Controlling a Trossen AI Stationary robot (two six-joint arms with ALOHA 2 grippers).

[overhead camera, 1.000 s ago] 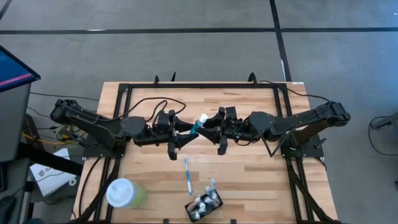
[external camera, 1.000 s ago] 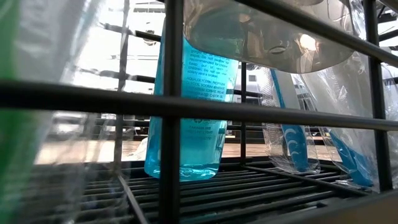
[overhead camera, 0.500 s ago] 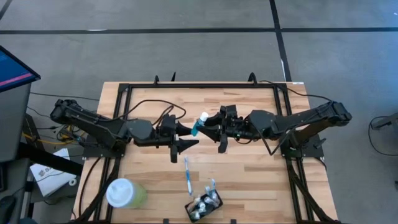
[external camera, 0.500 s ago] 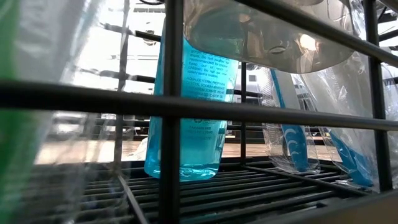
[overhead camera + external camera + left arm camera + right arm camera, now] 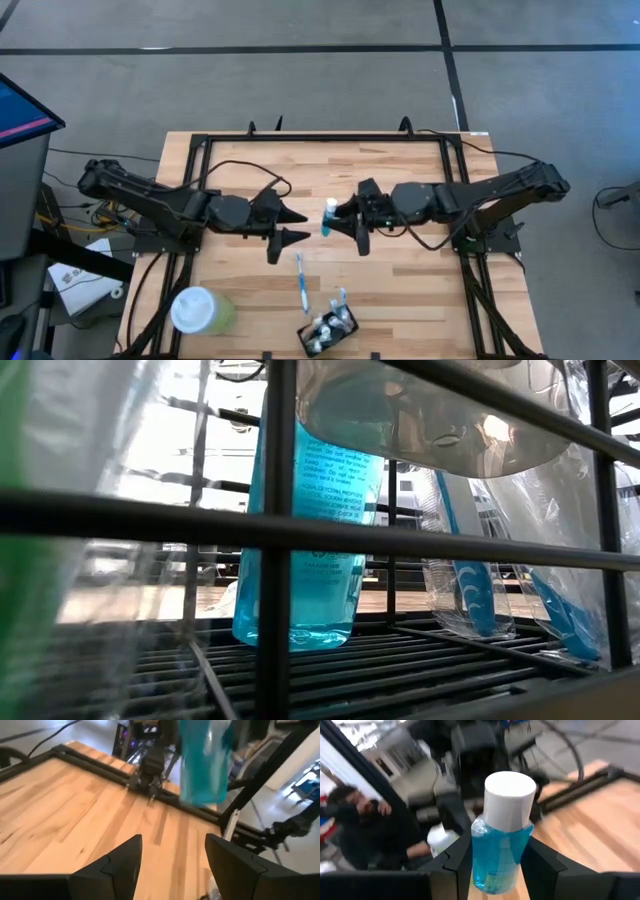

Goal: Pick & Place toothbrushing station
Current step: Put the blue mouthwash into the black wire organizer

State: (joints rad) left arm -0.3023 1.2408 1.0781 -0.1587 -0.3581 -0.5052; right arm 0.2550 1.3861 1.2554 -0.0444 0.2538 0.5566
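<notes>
A small blue bottle (image 5: 326, 217) with a white cap hangs over the middle of the table, with my right gripper (image 5: 340, 218) shut on it. My left gripper (image 5: 300, 226) stands open a little to the bottle's left, nothing between its fingers; its wrist view shows the bottle (image 5: 204, 762) ahead. Nearer the front edge, a slim blue-and-white toothbrush (image 5: 301, 283) lies flat on the wood. The black holder (image 5: 328, 329), with small items standing in it, sits at the front edge. The low view looks through dark wire bars at a blue bottle (image 5: 300, 550) and wrapped toothbrushes (image 5: 470, 560). My right gripper pinches the bottle's blue body (image 5: 481, 851), below its shoulder, between the two fingers (image 5: 536, 862). The fingers come in about level from the table's right. The bottle stands upright with its white cap (image 5: 509, 795) up, lifted clear of the table.
A pale green cup with a white round lid (image 5: 201, 310) stands at the front left. A black frame (image 5: 325, 137) runs round the tabletop. Bare wood lies between the arms and the far rail. A person (image 5: 355, 820) sits beyond the table.
My left gripper has let go of the bottle, opened wider and drawn back toward the table's left edge. Both grippers have tipped down a little from level. The bottle, tilted before, now stands upright in my right gripper and has shifted slightly toward the near edge.
</notes>
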